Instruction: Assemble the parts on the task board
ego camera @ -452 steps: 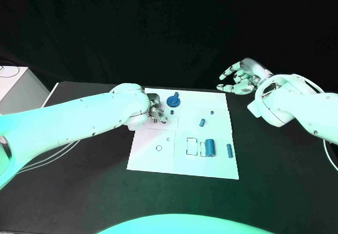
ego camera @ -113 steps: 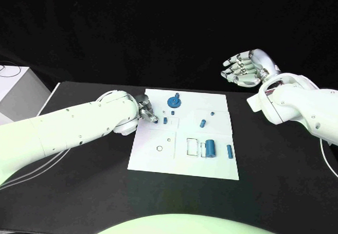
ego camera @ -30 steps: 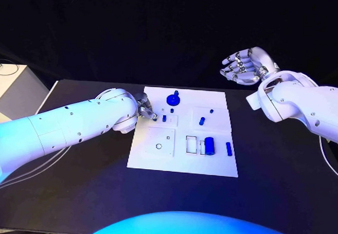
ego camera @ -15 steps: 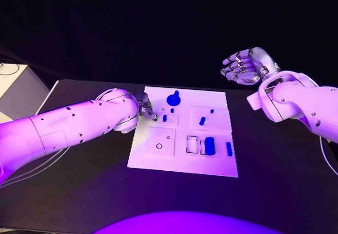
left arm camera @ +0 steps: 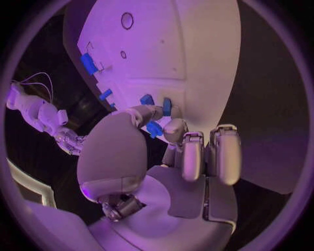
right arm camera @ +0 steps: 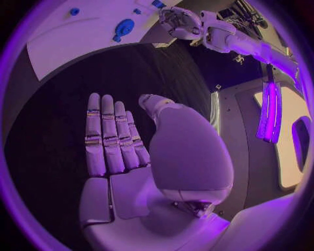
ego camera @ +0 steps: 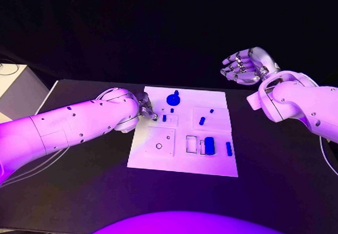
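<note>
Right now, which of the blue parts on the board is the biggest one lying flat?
The long blue cylinder in the near right of the task board, beside the rectangular slot. It is thicker and longer than the slim peg to its right.

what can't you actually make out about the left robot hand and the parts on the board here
- Head view: the left robot hand is mostly hidden behind its own arm, so its grip is unclear.
- Left wrist view: a small blue part sits at the fingertips; the thumb covers the contact, so whether it is pinched cannot be told.
- Head view: the small blue pieces on the task board are too small to tell seated from loose.
</note>
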{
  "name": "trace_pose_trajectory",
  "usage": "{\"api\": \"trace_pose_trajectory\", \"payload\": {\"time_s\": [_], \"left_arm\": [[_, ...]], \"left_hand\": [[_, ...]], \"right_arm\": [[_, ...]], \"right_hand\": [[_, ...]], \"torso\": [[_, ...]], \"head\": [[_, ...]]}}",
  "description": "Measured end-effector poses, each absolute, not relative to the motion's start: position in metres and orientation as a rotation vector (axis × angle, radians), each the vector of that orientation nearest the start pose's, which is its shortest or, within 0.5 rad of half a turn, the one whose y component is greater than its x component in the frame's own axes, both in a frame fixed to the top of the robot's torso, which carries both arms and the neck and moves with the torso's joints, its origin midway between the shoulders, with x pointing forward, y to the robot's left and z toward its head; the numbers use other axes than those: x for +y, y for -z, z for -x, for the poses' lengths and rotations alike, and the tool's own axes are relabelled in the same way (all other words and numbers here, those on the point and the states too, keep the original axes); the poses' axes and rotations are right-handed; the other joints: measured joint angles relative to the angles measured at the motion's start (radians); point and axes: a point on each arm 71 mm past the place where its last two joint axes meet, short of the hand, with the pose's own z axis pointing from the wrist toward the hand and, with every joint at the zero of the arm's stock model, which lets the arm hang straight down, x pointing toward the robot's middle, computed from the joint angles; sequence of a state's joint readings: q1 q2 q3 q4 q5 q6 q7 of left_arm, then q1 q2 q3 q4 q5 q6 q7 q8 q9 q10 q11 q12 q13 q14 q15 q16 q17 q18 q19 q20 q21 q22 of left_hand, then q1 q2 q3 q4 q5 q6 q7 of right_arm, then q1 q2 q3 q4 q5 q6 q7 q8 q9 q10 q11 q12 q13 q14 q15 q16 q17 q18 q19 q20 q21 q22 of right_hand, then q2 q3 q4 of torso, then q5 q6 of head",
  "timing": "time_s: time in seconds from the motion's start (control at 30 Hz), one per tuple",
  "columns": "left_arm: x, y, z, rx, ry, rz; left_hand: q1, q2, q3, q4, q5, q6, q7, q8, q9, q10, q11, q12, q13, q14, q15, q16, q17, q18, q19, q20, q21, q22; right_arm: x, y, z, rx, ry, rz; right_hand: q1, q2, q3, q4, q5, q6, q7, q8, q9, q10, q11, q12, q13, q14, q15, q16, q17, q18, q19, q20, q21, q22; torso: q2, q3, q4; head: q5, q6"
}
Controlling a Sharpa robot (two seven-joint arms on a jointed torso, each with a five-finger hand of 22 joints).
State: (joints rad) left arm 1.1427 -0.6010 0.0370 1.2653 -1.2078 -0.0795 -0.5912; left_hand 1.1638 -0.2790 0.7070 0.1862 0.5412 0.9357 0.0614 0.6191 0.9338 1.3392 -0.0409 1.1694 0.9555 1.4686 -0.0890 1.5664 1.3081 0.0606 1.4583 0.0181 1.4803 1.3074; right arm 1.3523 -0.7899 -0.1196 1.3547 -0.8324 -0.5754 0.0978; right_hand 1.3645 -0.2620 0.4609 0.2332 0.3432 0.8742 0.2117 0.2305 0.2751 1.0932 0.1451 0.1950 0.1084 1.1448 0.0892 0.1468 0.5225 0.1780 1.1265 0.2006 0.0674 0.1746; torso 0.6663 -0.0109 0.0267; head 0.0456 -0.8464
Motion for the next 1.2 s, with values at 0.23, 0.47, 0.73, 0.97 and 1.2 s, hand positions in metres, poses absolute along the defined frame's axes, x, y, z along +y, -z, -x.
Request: {"api": "trace_pose_trajectory", "payload": {"time_s": [0.23, 0.47, 0.73, 0.97, 1.2], "left_arm": [[0.1772, 0.2373, -0.5252, 2.113, 0.313, 0.356], [0.1765, 0.2385, -0.5254, 2.120, 0.317, 0.368], [0.1764, 0.2391, -0.5256, 2.119, 0.317, 0.373], [0.1771, 0.2395, -0.5263, 2.116, 0.315, 0.377], [0.1770, 0.2405, -0.5263, 2.117, 0.314, 0.378]], "left_hand": [[-0.050, -0.007, 0.000, -0.001, -0.003, 0.005, -0.017, 0.000, 0.038, 0.009, -0.009, 0.000, 0.004, -0.004, -0.004, 0.000, 0.000, 0.000, 0.003, -0.004, 0.000, 0.000], [-0.063, -0.010, -0.007, -0.007, -0.004, 0.011, -0.023, 0.004, 0.034, 0.009, -0.009, 0.000, 0.006, 0.000, -0.008, 0.000, 0.000, 0.000, 0.003, -0.004, 0.000, 0.000], [-0.064, -0.011, -0.009, -0.009, -0.009, 0.019, -0.029, 0.005, 0.035, 0.009, -0.009, 0.000, 0.006, -0.004, -0.011, 0.000, 0.000, 0.000, 0.003, -0.004, 0.000, 0.000], [-0.083, -0.009, -0.030, -0.029, -0.022, 0.035, -0.043, -0.004, 0.033, 0.009, -0.009, 0.000, 0.006, -0.004, -0.011, 0.000, 0.000, 0.000, 0.007, -0.007, 0.000, 0.000], [-0.087, -0.005, -0.218, 0.048, -0.027, 0.051, -0.052, -0.021, 0.030, 0.006, -0.011, 0.000, 0.006, -0.004, -0.011, 0.000, 0.000, 0.000, 0.007, -0.007, 0.000, 0.000]], "right_arm": [[-0.2385, 0.1311, -0.5360, 1.401, -0.845, -0.389], [-0.2385, 0.1311, -0.5359, 1.402, -0.845, -0.389], [-0.2387, 0.1312, -0.5358, 1.402, -0.845, -0.390], [-0.2388, 0.1312, -0.5358, 1.403, -0.845, -0.390], [-0.2388, 0.1312, -0.5358, 1.403, -0.845, -0.390]], "right_hand": [[0.000, 0.000, 0.000, 0.000, 0.005, 0.000, 0.000, 0.000, 0.000, 0.000, 0.000, 0.000, -0.003, 0.000, 0.000, 0.000, -0.001, 0.000, -0.004, 0.004, 0.000, -0.003], [0.000, 0.000, 0.000, 0.000, 0.009, 0.000, 0.000, 0.000, 0.000, 0.000, 0.000, 0.000, -0.005, 0.000, 0.000, -0.005, -0.003, 0.000, -0.004, 0.004, 0.000, -0.006], [0.000, 0.000, 0.000, 0.000, 0.015, 0.000, 0.000, 0.000, 0.000, 0.000, 0.000, 0.000, -0.007, -0.004, 0.004, -0.005, -0.004, 0.000, -0.004, 0.004, 0.000, -0.009], [0.000, 0.000, 0.000, 0.000, 0.015, -0.003, 0.002, 0.000, -0.001, 0.000, 0.000, 0.000, -0.008, -0.004, 0.004, -0.006, -0.005, 0.000, -0.003, 0.004, 0.000, -0.010], [0.000, 0.000, 0.000, 0.000, 0.015, -0.003, 0.002, -0.004, -0.001, 0.000, 0.000, 0.000, -0.009, -0.004, 0.004, -0.009, -0.007, 0.000, -0.003, 0.004, 0.000, -0.012]], "torso": [[0.000, 0.0001, 0.0001], [0.000, -0.0003, 0.0001], [0.000, -0.0004, 0.0008], [0.000, -0.0006, 0.0011], [-0.001, -0.0006, 0.0010]], "head": [[-0.001, -0.001], [-0.002, -0.001], [-0.003, -0.001], [-0.003, 0.000], [-0.004, 0.000]]}}
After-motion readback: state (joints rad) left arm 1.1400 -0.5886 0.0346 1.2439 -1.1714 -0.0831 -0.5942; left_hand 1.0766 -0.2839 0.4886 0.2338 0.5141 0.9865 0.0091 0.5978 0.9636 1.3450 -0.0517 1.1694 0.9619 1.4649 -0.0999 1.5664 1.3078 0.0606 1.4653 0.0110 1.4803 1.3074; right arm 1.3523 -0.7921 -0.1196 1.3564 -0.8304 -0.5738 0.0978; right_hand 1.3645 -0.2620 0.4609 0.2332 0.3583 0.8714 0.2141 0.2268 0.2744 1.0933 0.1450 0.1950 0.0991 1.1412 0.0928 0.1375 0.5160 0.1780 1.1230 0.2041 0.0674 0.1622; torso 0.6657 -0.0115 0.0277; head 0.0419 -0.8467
